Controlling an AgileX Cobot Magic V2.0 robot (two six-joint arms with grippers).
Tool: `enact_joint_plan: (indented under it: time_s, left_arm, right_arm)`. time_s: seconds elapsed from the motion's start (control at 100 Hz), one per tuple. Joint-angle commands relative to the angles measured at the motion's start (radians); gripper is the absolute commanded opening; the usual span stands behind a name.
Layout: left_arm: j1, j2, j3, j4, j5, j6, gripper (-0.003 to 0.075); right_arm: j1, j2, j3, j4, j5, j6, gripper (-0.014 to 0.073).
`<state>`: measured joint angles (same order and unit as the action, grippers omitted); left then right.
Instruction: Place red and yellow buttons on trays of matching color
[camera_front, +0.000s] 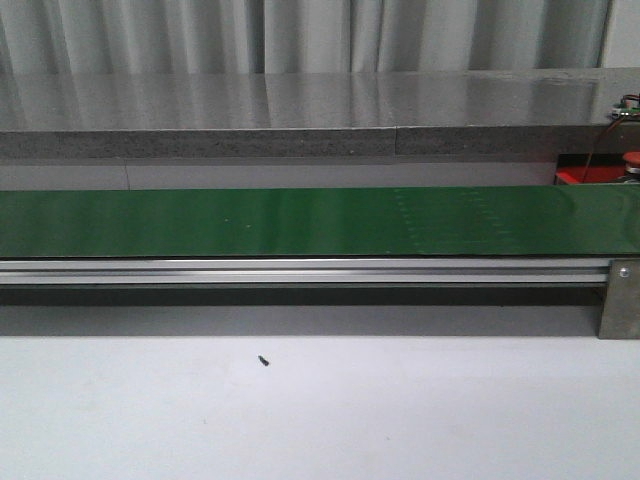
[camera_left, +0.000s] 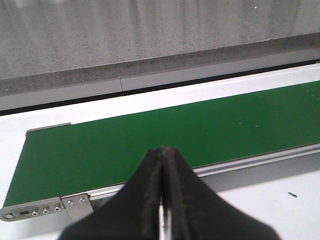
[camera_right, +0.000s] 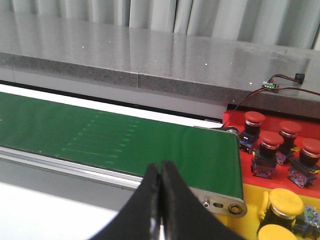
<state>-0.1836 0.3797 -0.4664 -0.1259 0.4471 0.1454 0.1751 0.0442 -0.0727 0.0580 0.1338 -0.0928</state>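
Front view: A green belt (camera_front: 300, 222) runs across the middle of the frame on a metal rail (camera_front: 300, 270). At the far right edge, just above the belt, a sliver of the red tray (camera_front: 585, 176) shows, with one red button (camera_front: 629, 158) partly visible on it. Thin wires (camera_front: 600, 135) hang at the upper right. Neither gripper appears here.

Left wrist view: The left gripper (camera_left: 162, 150) sits at bottom centre, its black fingers pressed together with nothing between them. The belt's end lies to the left of it in the frame. No button or tray shows here.

Right wrist view: The right gripper (camera_right: 160, 167) sits at bottom centre, fingers closed tip to tip and empty. At the right of the frame, the red tray (camera_right: 232, 120) abuts the belt's end. Four red buttons (camera_right: 270, 142) stand upright on it, each with a domed red cap over a dark body and a blue base. Below them, at the lower right corner, a yellow tray (camera_right: 250, 200) holds two yellow buttons (camera_right: 285, 202), one cut by the frame edge. All buttons lie to the right of the gripper, apart from it, the yellow ones nearest.
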Motion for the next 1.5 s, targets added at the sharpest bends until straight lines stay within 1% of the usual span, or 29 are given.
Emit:
enact_joint_plan:
  time_s: [0.0,0.19,1.42,1.49]
  left_arm:
    - [-0.007,0.006,-0.027,-0.008,-0.072,0.001,-0.0020]
    - [-0.007,0.008,-0.027,-0.008,-0.071,0.001,-0.0020]
    - [-0.007,0.008,-0.027,-0.008,-0.073,0.001,-0.0020]
    - [-0.007,0.003,-0.027,0.033,-0.089,0.001,-0.0020]
  right_arm:
    - [-0.004,-0.081,0.024,-0.008,-0.073,0.005,-0.0096]
    - [-0.004,-0.068,0.084,-0.014,-0.104,0.017,-0.0096]
    - [-0.002,-0.068,0.083,-0.026,-0.096,0.017,-0.0096]
    - [-0.002,-0.068,0.083,-0.026,-0.096,0.017,-0.0096]
